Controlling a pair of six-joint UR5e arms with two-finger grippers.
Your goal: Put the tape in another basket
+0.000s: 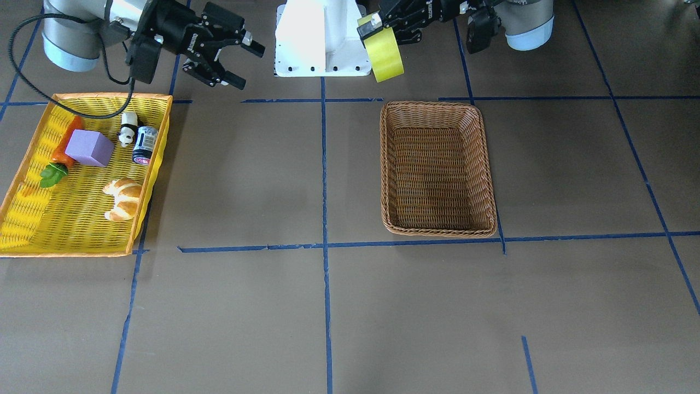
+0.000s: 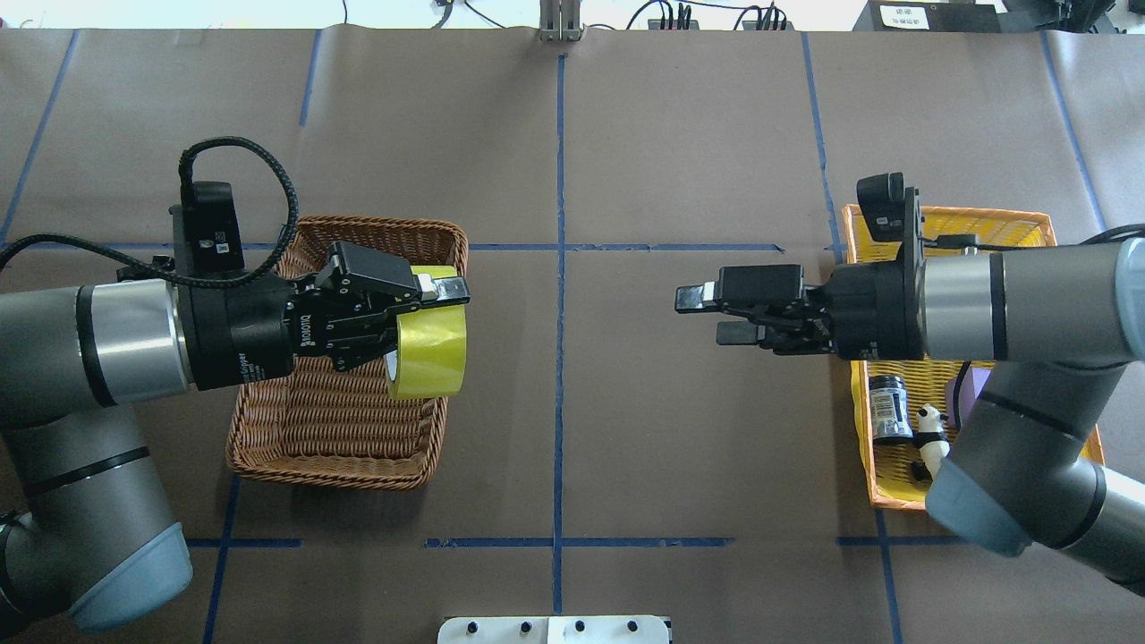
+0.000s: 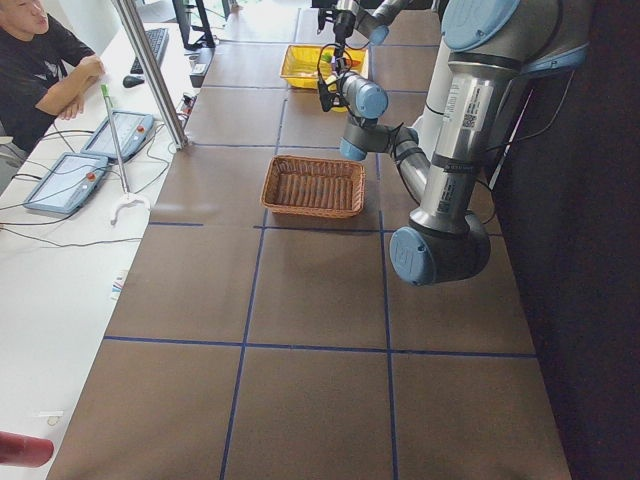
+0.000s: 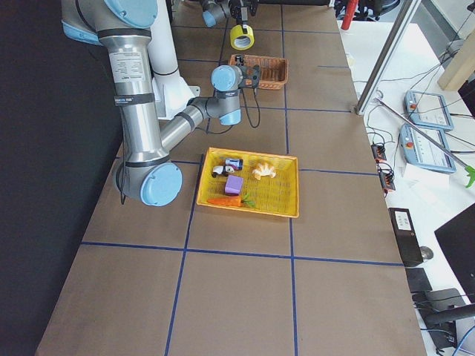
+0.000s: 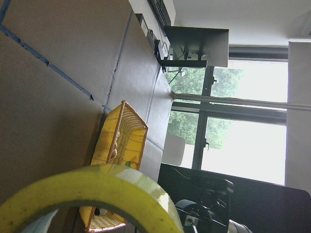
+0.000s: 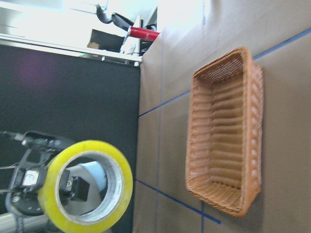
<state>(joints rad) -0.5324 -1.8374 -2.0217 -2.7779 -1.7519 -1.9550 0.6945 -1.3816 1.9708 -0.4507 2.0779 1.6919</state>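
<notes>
The yellow-green tape roll (image 2: 434, 353) hangs in my left gripper (image 2: 422, 313), which is shut on the roll's wall, one finger inside the core. It is held in the air over the right side of the brown wicker basket (image 2: 340, 447), which holds nothing. The tape also shows in the front view (image 1: 384, 53), the exterior right view (image 4: 241, 35) and the right wrist view (image 6: 87, 187). The basket shows in the front view too (image 1: 437, 164). My right gripper (image 2: 707, 315) is open and empty, in the air between the two baskets, facing the tape.
The yellow tray (image 1: 33, 219) holds a purple cube (image 1: 89, 148), a carrot (image 1: 68, 148), a croissant (image 1: 124, 198), a panda (image 1: 128, 128) and a can (image 1: 145, 145). The white robot base (image 1: 320, 38) stands between the arms. An operator (image 3: 40, 60) sits beside the table.
</notes>
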